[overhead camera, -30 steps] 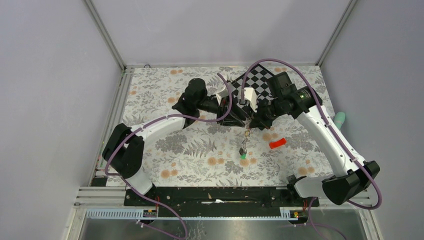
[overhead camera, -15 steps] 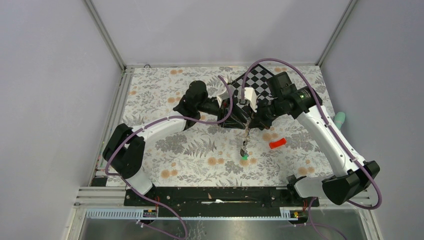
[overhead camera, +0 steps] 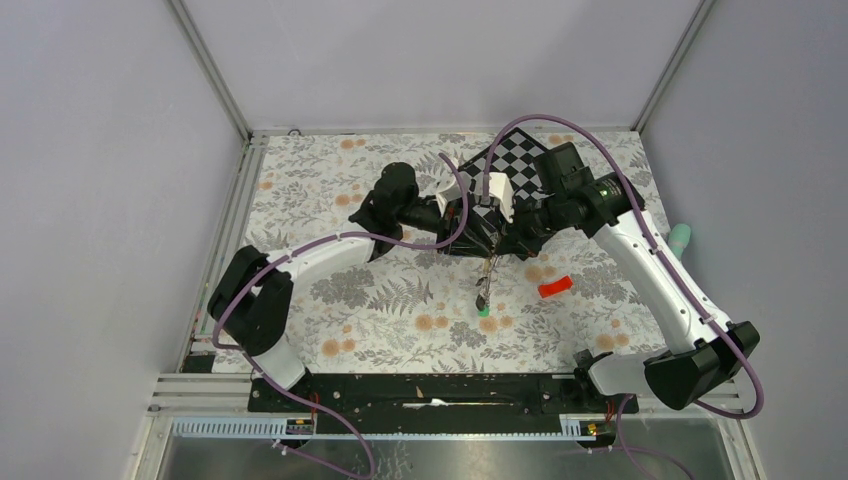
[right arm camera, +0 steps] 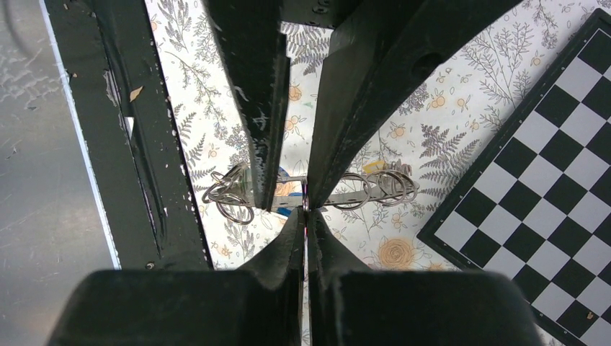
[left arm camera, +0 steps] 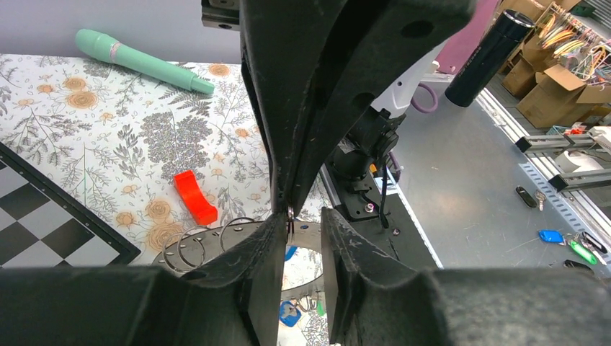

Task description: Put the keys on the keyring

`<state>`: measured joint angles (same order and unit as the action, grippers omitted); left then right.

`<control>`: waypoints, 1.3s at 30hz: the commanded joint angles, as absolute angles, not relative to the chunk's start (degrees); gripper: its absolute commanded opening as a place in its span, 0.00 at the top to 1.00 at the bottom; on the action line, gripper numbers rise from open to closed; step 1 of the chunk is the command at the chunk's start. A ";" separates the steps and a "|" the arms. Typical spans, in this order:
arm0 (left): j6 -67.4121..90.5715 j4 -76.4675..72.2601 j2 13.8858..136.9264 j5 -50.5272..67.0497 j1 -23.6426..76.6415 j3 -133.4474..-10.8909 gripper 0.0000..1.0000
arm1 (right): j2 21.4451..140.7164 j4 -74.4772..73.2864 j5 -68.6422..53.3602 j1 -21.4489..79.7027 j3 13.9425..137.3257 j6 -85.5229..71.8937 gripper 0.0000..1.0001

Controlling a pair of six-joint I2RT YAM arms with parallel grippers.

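Observation:
The keyring [left arm camera: 216, 241], a dark grey flat ring carrying several wire split rings, hangs in the air where both grippers meet. My right gripper [right arm camera: 305, 216] is shut on its thin upper edge. My left gripper [left arm camera: 302, 223] is open and straddles the keyring, whose plate passes through the gap between the jaws. The left finger [left arm camera: 266, 245] lies close against the metal held by the right gripper. In the top view the keyring [overhead camera: 486, 285] dangles below both grippers. Keys hang from it: a blue tag [left arm camera: 290, 313] and a green tag [overhead camera: 484, 311].
A red oblong block [overhead camera: 555, 288] lies on the floral mat to the right of the hanging keys. The chequered board [overhead camera: 520, 160] sits behind the grippers. A mint green cylinder [overhead camera: 680, 237] lies at the right wall.
My left gripper has stayed beside the right gripper, and its jaws have narrowed around the keyring. The dangling keys have shifted slightly left. The right arm has held still.

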<state>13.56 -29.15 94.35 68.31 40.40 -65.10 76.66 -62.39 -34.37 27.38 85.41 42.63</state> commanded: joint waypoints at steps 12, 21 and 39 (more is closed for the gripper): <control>13.18 -29.97 94.20 68.25 40.40 -67.32 0.74 | 75.66 -60.38 -36.42 27.94 84.66 42.08 1.00; 13.53 -30.40 93.77 67.99 40.07 -66.77 0.83 | 75.25 -60.22 -36.73 27.98 84.54 41.77 1.00; 26.92 -47.94 89.45 69.24 37.75 -60.31 1.00 | 70.84 -54.42 -39.13 27.86 82.21 36.54 0.57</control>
<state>19.42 -33.89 94.24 68.27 39.18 -62.50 73.60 -58.00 -36.05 27.40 81.87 39.27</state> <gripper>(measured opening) 0.010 0.370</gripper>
